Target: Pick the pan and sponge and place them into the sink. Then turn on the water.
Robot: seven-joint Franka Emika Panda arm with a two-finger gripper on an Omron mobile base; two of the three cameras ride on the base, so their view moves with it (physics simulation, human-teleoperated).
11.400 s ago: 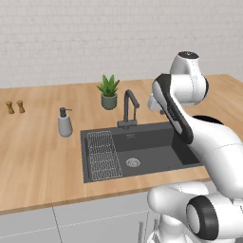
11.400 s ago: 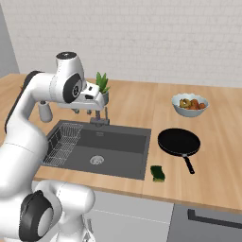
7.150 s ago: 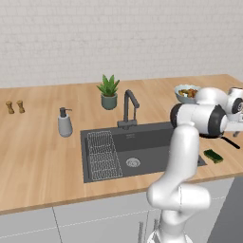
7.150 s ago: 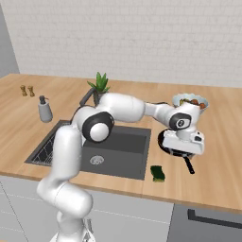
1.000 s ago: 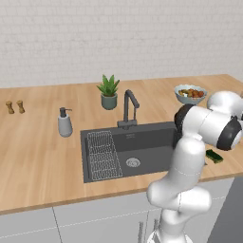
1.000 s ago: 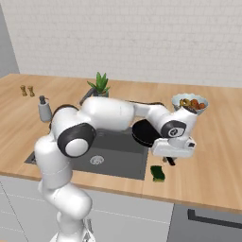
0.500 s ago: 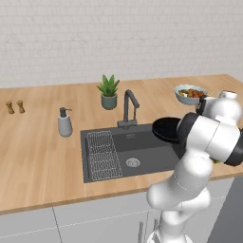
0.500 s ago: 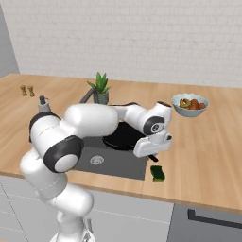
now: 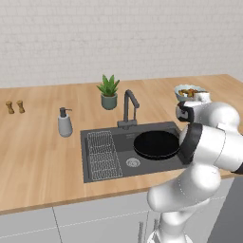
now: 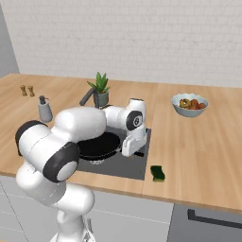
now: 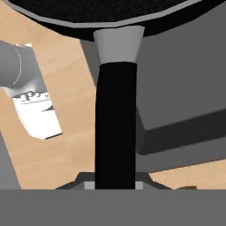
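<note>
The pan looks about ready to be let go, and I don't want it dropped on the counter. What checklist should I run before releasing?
1. Pan over the sink basin: ok.
2. Pan resting on the basin floor: cannot tell.
3. Pan clear of the faucet and wire rack: ok.
4. Gripper on the pan handle: ok.
5. Sponge in sink: not ok, on the counter.

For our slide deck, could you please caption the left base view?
Round black frying pan held over the dark grey rectangular sink, beside its dark gooseneck faucet.
</note>
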